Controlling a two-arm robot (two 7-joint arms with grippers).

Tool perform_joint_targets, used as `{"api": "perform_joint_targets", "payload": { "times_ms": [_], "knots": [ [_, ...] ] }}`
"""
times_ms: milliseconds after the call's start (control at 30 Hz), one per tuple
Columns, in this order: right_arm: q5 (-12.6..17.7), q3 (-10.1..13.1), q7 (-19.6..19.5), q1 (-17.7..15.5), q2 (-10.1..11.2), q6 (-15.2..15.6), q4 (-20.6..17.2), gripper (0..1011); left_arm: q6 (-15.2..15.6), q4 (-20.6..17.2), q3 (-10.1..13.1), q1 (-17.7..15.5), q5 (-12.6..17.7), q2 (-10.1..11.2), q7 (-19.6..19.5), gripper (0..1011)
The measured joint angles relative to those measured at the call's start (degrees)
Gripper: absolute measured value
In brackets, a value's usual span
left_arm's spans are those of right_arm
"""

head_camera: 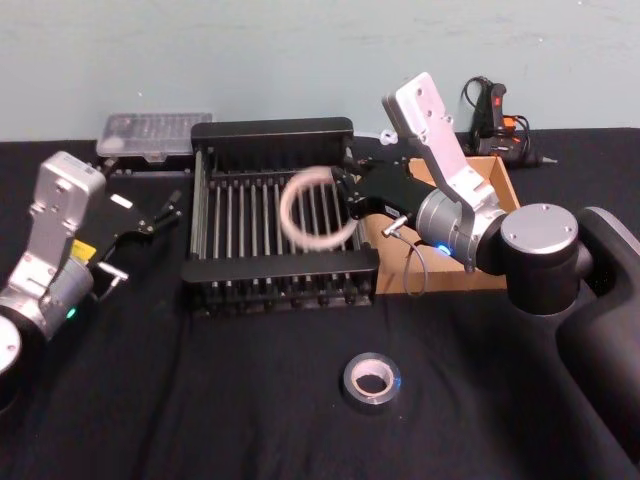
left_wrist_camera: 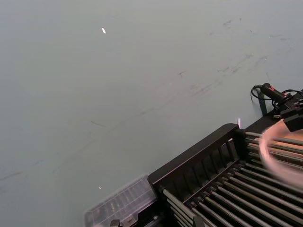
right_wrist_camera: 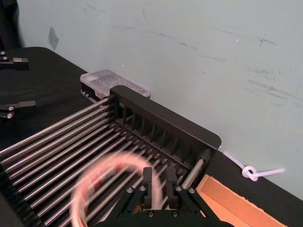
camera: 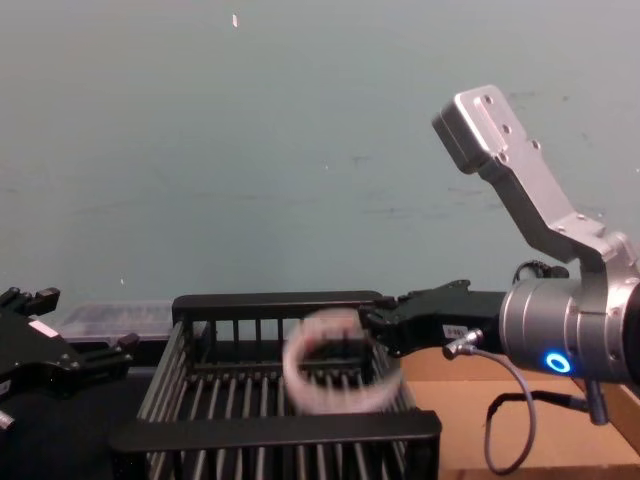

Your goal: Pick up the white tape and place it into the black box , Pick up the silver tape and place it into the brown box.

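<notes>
We see the white tape [head_camera: 314,208] blurred over the black box [head_camera: 205,272], just off the right gripper [head_camera: 352,198], fingers barely open, gripping nothing. Left gripper [head_camera: 160,215] open, parked left of the box. Silver tape [head_camera: 371,379] sits in front of it.

Setting: lab or workshop test bench — not domestic space. Evidence: flat table under black cloth [head_camera: 250,420], pushed against bare pale blue-green painted wall [head_camera: 250,50] with scuffs and scratch marks. Clear plastic compartment case for small parts [head_camera: 155,135] at wall, left of black slatted plastic crate [head_camera: 275,130]. Black and orange hot-glue gun with black cable [head_camera: 497,115] at table's far right corner. White knotted cord [right_wrist_camera: 253,172] on cloth near wall. Two silver-and-black robot arms — bench-side rig.
</notes>
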Motion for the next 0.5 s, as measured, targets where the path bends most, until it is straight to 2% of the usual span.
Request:
{"api": "perform_joint_targets", "payload": {
  "times_ms": [400,467,500],
  "knots": [
    [0.02,0.04,-0.03,-0.06,0.05,0.06,-0.08,516,0.00,0.00,0.00,0.00,-0.01,0.00,0.00,1002],
    [0.03,0.04,-0.03,-0.06,0.05,0.07,-0.09,626,0.00,0.00,0.00,0.00,-0.01,0.00,0.00,1001],
    [0.03,0.04,-0.03,-0.06,0.05,0.08,-0.09,626,0.00,0.00,0.00,0.00,-0.01,0.00,0.00,1001]
  ]
}}
